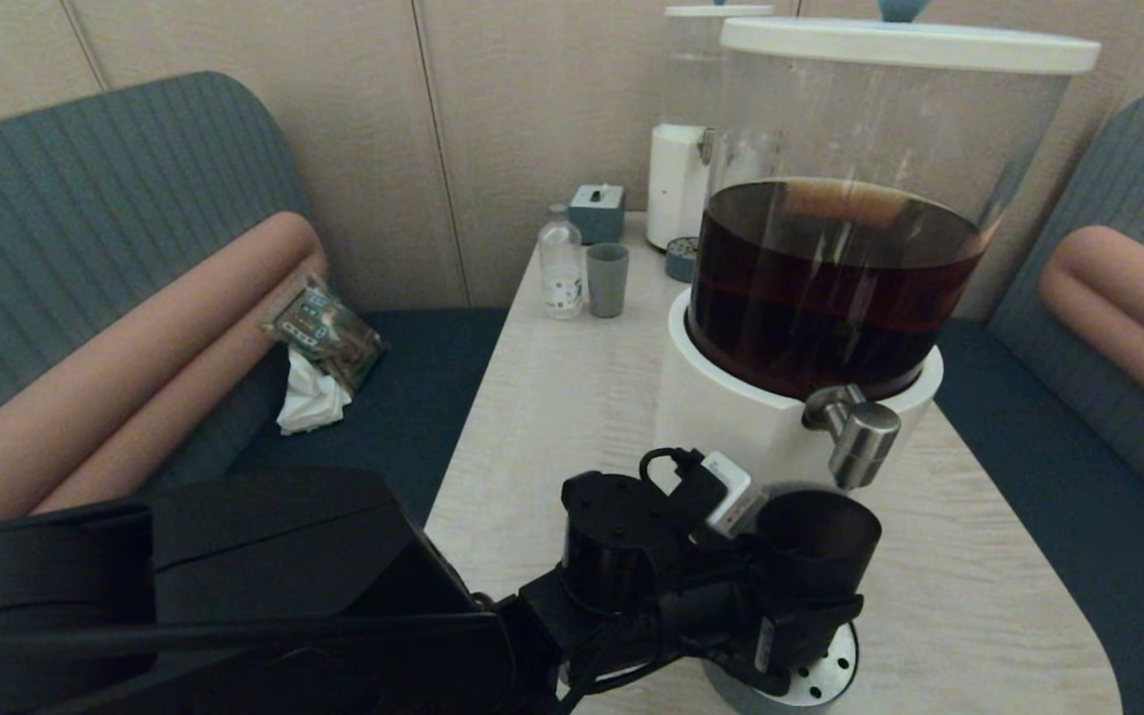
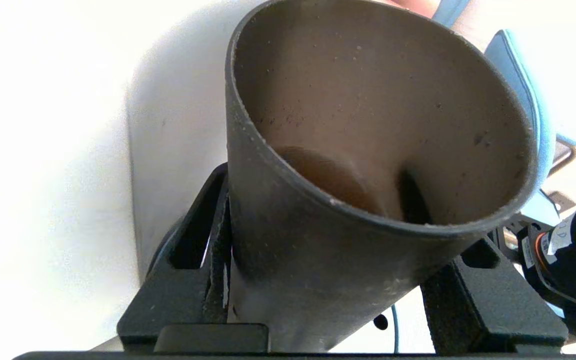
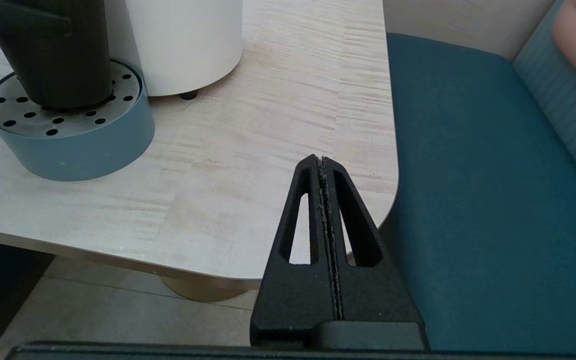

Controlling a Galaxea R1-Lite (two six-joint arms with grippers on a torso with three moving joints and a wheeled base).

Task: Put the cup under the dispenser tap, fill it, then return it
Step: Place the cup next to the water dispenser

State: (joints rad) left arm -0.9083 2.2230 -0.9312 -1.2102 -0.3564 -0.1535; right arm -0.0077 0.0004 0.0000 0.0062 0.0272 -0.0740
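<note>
1. My left end effector (image 1: 798,596) reaches in from the near side of the big dispenser (image 1: 810,417) and has its fingers (image 2: 193,260) on either side of the cup (image 1: 815,541), pinching its lower wall
2. The cup stands upright on the perforated metal top of the blue-grey drip tray (image 3: 83,145), which sits on the worktop (image 1: 552,417) right against the dispenser's white base
3. The dispenser tap (image 1: 855,432) juts out from the front of that base, above the cup's open mouth and slightly toward its far rim
4. In the left wrist view a little brown liquid shows at the bottom of the cup (image 2: 368,125)
5. The dispenser's clear tank is about half full of dark brown liquid and carries a white lid
6. My right end effector (image 3: 324,165) hangs off the near corner of the worktop, well apart from the dispenser, its fingers pressed together with nothing between them
7. Behind the dispenser stand a smaller white dispenser (image 1: 681,184), a grey-green cup (image 1: 607,280), a small clear bottle (image 1: 561,268) and a little blue-grey box (image 1: 597,212)
8. On the bench seat left of the dispenser lie a crumpled packet (image 1: 324,333) and a white tissue (image 1: 311,402)
</note>
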